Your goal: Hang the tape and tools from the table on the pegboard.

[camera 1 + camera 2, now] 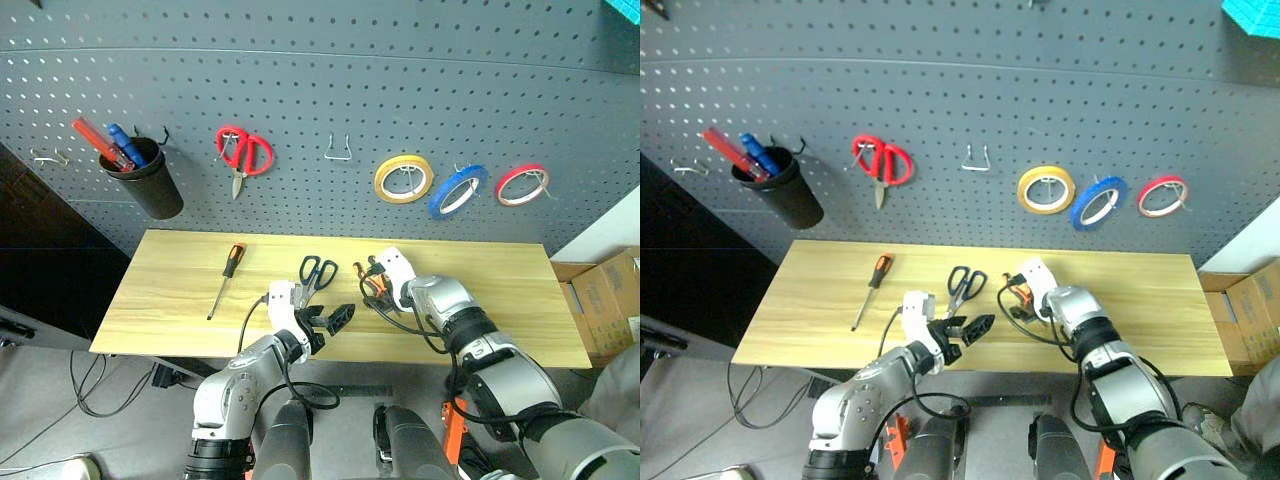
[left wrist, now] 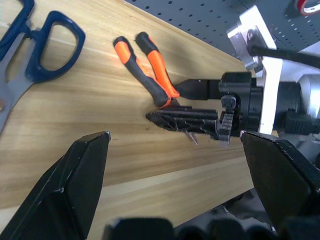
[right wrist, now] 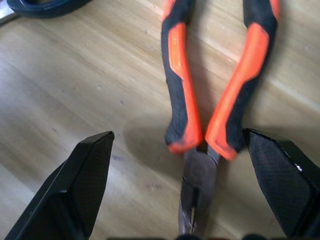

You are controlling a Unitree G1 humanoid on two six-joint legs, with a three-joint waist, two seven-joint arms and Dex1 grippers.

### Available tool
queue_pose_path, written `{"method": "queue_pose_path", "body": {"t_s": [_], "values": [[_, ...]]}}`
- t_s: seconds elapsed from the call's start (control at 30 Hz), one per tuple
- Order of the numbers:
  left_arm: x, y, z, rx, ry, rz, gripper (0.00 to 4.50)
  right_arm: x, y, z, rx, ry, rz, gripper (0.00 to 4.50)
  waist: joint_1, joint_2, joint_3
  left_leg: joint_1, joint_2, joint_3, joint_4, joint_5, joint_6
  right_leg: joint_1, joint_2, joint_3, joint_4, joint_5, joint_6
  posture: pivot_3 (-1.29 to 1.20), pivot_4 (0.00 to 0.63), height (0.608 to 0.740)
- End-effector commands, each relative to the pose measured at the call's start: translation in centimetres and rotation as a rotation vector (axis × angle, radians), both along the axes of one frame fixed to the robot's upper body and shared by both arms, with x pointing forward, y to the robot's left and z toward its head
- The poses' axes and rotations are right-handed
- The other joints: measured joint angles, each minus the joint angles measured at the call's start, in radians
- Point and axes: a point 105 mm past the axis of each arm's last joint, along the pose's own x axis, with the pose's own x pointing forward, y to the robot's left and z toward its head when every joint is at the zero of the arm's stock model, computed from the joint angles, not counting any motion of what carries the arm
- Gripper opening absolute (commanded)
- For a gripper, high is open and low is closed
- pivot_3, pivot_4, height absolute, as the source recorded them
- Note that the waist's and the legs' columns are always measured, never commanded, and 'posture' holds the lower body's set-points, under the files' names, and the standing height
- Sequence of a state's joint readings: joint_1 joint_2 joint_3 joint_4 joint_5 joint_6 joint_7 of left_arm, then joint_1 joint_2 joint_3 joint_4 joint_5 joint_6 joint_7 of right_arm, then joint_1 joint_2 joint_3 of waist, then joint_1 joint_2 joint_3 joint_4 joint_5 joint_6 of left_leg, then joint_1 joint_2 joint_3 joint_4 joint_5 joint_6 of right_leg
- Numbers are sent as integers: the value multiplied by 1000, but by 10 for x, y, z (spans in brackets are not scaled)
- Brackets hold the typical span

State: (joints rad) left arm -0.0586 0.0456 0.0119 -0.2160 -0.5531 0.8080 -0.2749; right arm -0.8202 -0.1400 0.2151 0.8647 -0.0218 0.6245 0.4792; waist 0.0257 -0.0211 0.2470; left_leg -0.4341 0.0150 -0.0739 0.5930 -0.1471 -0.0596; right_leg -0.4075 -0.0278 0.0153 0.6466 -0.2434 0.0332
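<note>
We found the right gripper point(image 3: 187, 220) wide open and empty over the pliers point(image 3: 210, 95): stiff, light steel, best gripped at the rubbery orange handles; the left gripper point(image 1: 335, 318) gaped empty.

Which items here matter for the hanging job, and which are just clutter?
Job items:
- pliers, on the table, between the open right gripper fingers
- dark-handled scissors, on the table
- screwdriver, on the table
- blue tape, already on the pegboard

Just lying about:
- red scissors, hung
- yellow tape, red tape, hung
- black cup of pens
- cardboard box
</note>
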Motion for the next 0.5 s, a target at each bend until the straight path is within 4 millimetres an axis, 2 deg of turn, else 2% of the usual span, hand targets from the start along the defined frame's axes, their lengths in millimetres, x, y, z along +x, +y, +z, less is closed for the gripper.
{"method": "queue_pose_path", "body": {"t_s": [0.03,0.23,0.37,0.5], "values": [[-3,-1,13,-25,-37,-8,4500,3,-1,-1,2,2,-10,4466,0,0,1,0,0,0,0,0,0,0,0,0,0,0,0,226,280,740],[-7,0,12,-21,-23,-5,4500,7,-10,-4,-37,0,-9,4466,0,-2,4,0,0,0,0,0,0,0,0,0,-1,0,0,228,285,740],[-7,1,12,-21,-20,-2,4500,6,-13,-6,-47,9,-13,3612,1,-2,7,0,0,0,0,0,0,0,-1,0,-1,0,0,228,285,740],[-7,0,14,-32,-22,-7,4500,6,-14,-6,-50,6,-16,2217,0,-3,10,0,0,0,-1,0,0,0,-1,0,-1,0,0,226,282,740]]}}
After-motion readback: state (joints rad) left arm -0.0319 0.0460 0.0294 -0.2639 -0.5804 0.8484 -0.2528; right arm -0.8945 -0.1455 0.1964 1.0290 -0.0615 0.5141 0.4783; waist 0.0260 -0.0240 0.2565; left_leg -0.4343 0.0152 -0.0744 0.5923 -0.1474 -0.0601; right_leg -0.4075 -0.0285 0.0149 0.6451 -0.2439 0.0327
